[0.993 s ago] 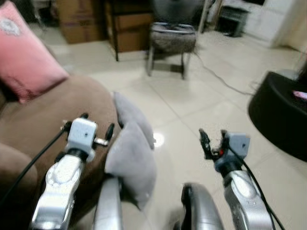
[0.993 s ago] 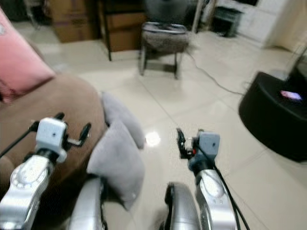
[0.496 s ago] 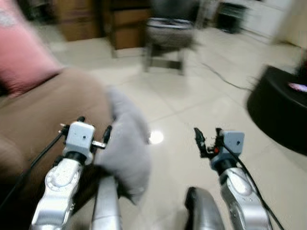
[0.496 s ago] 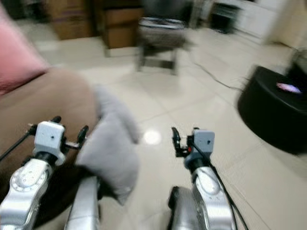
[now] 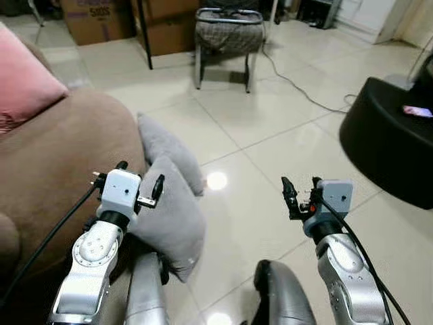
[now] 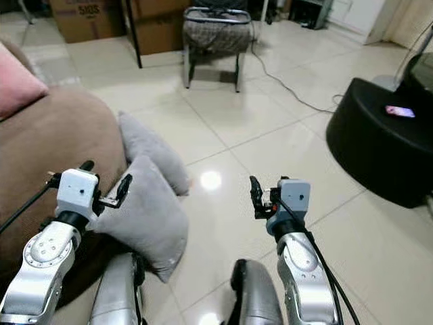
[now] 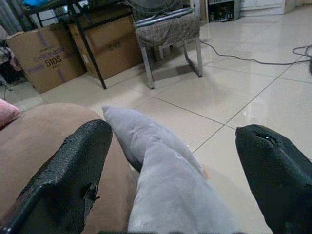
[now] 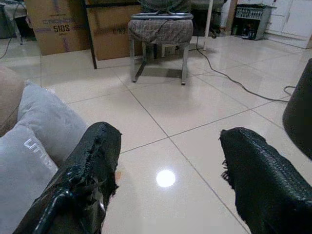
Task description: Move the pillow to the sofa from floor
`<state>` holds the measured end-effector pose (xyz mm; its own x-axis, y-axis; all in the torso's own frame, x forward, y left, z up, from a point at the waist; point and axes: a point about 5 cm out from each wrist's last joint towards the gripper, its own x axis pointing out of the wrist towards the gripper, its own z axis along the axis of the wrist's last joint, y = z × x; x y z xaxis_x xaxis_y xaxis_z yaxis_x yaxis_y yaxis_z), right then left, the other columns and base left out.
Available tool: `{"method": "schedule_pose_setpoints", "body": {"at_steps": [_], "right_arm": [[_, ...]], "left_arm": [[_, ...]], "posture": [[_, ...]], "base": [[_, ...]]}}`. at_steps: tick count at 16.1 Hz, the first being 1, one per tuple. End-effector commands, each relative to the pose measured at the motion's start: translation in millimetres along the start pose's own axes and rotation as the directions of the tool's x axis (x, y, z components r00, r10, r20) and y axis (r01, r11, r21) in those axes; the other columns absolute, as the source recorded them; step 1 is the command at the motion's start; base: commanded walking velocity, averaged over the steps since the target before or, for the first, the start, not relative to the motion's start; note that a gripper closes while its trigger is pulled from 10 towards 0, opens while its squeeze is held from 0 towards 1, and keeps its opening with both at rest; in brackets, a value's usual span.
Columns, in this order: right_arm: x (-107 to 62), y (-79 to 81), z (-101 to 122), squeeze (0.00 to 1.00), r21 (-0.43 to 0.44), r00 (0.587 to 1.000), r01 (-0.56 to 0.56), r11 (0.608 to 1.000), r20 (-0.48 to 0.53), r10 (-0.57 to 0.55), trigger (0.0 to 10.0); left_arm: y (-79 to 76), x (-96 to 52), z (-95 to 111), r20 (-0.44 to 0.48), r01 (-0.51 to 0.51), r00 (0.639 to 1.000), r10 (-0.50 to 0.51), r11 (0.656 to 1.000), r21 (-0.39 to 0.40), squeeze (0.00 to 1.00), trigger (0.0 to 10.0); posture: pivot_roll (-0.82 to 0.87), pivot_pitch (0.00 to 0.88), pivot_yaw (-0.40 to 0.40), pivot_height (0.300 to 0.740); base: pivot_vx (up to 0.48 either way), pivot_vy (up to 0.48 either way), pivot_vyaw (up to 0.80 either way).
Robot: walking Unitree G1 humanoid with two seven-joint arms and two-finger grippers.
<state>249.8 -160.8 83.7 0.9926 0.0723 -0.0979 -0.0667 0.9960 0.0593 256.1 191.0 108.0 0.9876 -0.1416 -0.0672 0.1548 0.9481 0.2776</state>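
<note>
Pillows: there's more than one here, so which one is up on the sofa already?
The pink pillow lies on the brown sofa. The two grey pillows are on the floor, leaning against the sofa's side.

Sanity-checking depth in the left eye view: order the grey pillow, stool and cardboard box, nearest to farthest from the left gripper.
1. grey pillow: right beside the left gripper, leaning on the brown sofa.
2. stool: ahead, across the tiled floor.
3. cardboard box: far back, slightly behind the stool.
</note>
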Motion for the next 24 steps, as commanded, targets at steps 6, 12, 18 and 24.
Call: {"method": "schedule_pose_setpoints", "body": {"at_steps": [6,12,18,24], "right_arm": [[0.0,1.7,1.0,0.0,-0.061,1.0,-0.012,0.998,0.01,0.013,10.0],[-1.0,-1.0,-0.1,0.0,-0.047,1.0,0.004,0.999,0.002,-0.004,10.0],[-1.3,0.6,-1.2,0.0,-0.059,1.0,-0.012,0.998,-0.005,0.011,10.0],[-6.1,-2.3,-2.6,0.0,-0.031,1.0,0.006,1.0,-0.015,-0.007,10.0]], "left_arm": [[0.0,-0.3,-0.4,0.0,-0.002,1.0,0.002,1.0,0.001,0.0,10.0],[0.6,-0.6,-0.2,-0.003,0.004,1.0,-0.004,1.0,-0.001,0.0,10.0],[-0.1,-0.8,-0.5,-0.007,0.003,1.0,-0.003,1.0,-0.006,0.0,10.0],[-3.0,-1.1,-0.7,-0.007,0.019,1.0,-0.019,1.0,-0.013,0.0,10.0]], "posture": [[0.1,0.0,-0.055,0.525],[0.1,0.0,-0.052,0.525],[0.09,0.0,-0.054,0.525],[0.09,0.0,-0.052,0.525]], "base": [[0.204,0.0,0.1],[0.241,0.0,0.0],[0.242,0.0,0.27],[0.121,0.0,0.0]]}}
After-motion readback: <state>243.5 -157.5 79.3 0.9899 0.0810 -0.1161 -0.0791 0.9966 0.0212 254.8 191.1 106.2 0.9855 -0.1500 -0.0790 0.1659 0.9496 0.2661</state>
